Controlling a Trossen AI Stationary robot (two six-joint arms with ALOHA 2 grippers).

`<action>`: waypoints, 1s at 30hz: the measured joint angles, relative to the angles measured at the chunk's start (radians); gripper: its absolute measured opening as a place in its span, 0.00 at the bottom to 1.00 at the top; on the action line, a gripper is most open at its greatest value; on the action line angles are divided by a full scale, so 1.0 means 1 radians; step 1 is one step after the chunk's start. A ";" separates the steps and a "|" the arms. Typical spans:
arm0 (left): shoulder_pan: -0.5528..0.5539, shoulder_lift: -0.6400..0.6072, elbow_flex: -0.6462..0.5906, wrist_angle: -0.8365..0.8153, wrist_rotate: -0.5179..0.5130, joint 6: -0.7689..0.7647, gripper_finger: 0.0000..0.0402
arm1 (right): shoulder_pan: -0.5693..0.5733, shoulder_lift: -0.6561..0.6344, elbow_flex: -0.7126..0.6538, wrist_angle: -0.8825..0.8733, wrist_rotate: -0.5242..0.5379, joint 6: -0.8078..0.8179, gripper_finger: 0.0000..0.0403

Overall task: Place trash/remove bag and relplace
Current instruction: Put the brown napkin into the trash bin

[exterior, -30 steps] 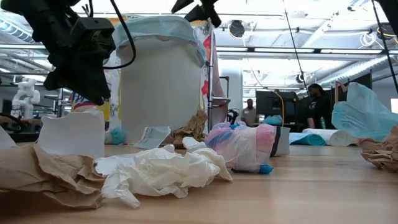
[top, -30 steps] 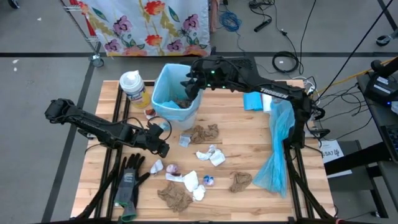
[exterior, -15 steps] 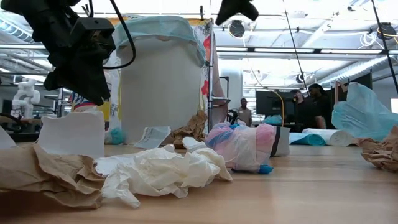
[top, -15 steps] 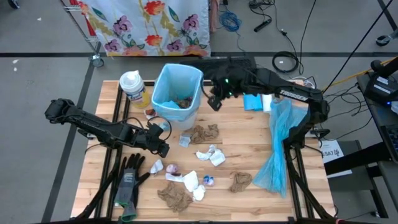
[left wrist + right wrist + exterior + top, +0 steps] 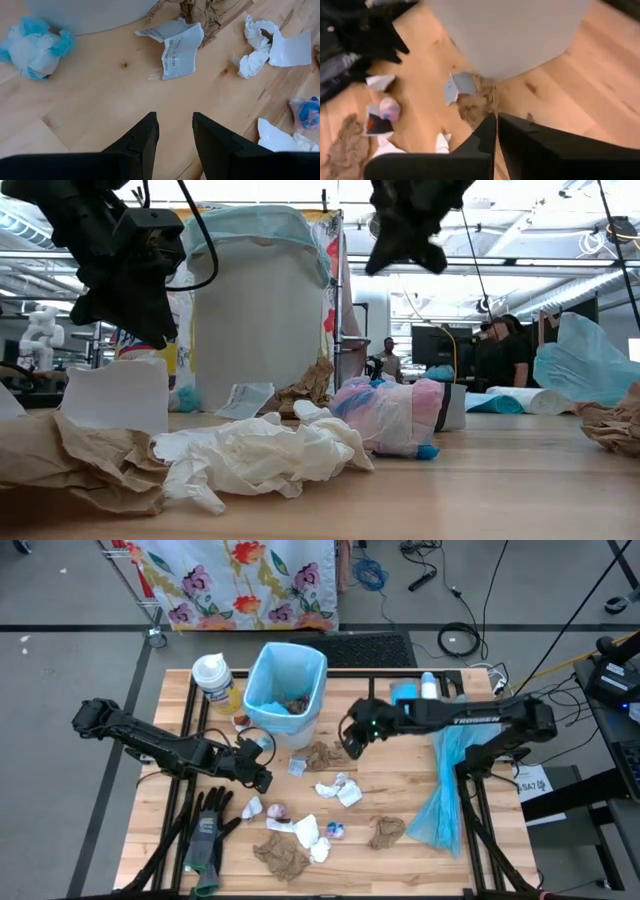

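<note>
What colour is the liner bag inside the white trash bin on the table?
Light blue; the liner bag in the white trash bin shows best in the high view.

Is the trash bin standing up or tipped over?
Standing up. The bin shows its open top from above, with a blue bag over its rim and some scraps inside.

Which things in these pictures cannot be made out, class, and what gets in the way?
- Bin contents: in the high view, only some brown scraps show at the bottom; the low view shows only its wall.
- Printed paper: its lettering is too small in the high view.
- Gloves: the left edge of the right wrist view cuts them off.
- People in the low view: far off, partly behind equipment.
</note>
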State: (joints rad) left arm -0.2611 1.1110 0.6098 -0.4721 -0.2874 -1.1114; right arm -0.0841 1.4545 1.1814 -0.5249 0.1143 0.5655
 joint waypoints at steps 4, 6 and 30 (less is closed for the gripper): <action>0.000 0.000 0.000 0.000 0.000 0.000 0.31 | 0.010 0.032 -0.094 0.141 -0.070 0.013 0.12; 0.000 0.000 0.000 -0.001 0.000 -0.001 0.31 | 0.010 0.059 -0.127 0.206 -0.097 0.025 0.18; 0.000 0.000 0.000 0.000 0.024 -0.035 0.31 | -0.007 0.450 -0.162 0.659 -0.062 -0.136 0.32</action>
State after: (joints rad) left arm -0.2611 1.1107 0.6098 -0.4721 -0.2638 -1.1461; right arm -0.0911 1.9043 1.0195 0.1339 0.0522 0.4299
